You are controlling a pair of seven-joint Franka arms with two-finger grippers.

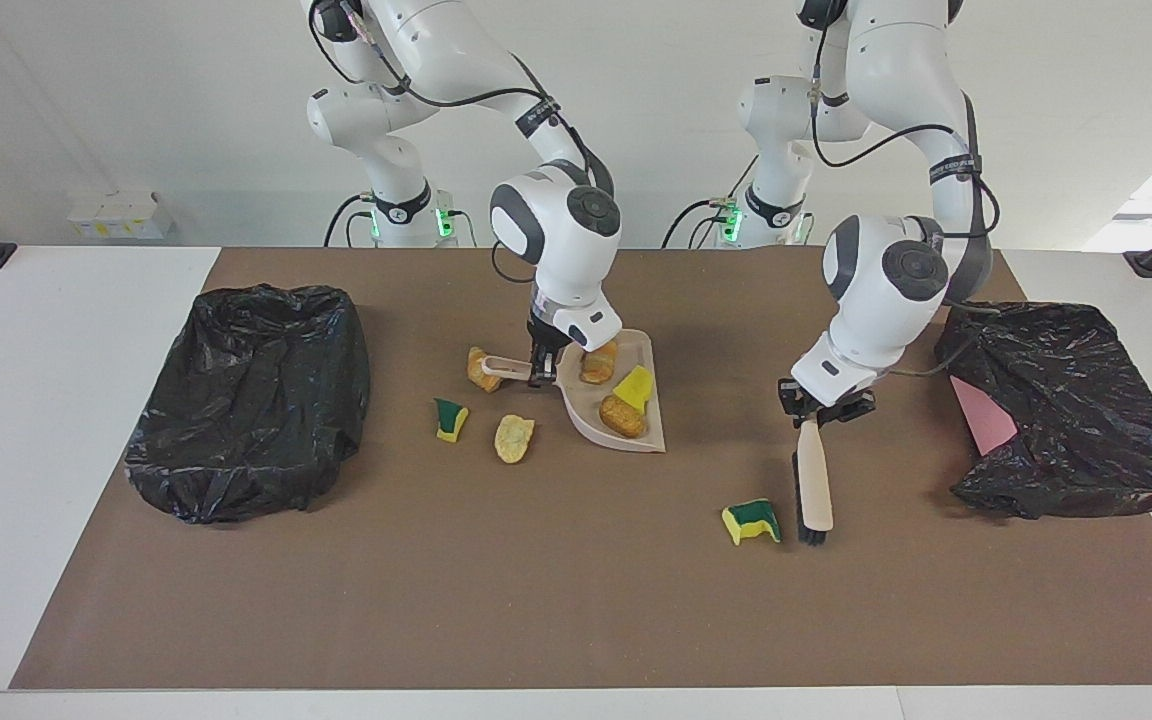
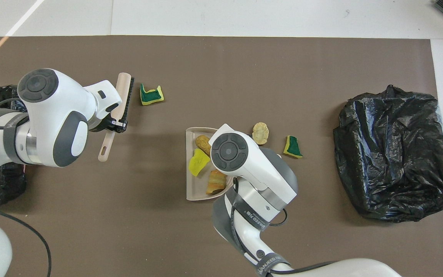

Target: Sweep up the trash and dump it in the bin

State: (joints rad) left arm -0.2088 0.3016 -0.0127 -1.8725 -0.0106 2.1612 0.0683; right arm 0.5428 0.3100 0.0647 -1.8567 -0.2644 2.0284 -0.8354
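Trash scraps: in the facing view, three, two tan bread-like chunks [image 1: 622, 415] and a yellow sponge piece [image 1: 635, 386], lie in the beige plastic dustpan [image 1: 652, 440]. The right gripper [image 1: 542, 374] clenches the dustpan's handle. Beside the dustpan, toward the right arm's end, lie a green-and-yellow sponge scrap [image 1: 451, 419] and two bread chunks [image 1: 513, 438]. The left gripper [image 1: 821, 412] grasps the wooden-handled brush [image 1: 815, 490], next to another sponge scrap [image 1: 751, 521]. In the overhead view, the crumpled black bin bag [image 2: 392, 154] sits well apart from the dustpan [image 2: 194, 190], at the right arm's end.
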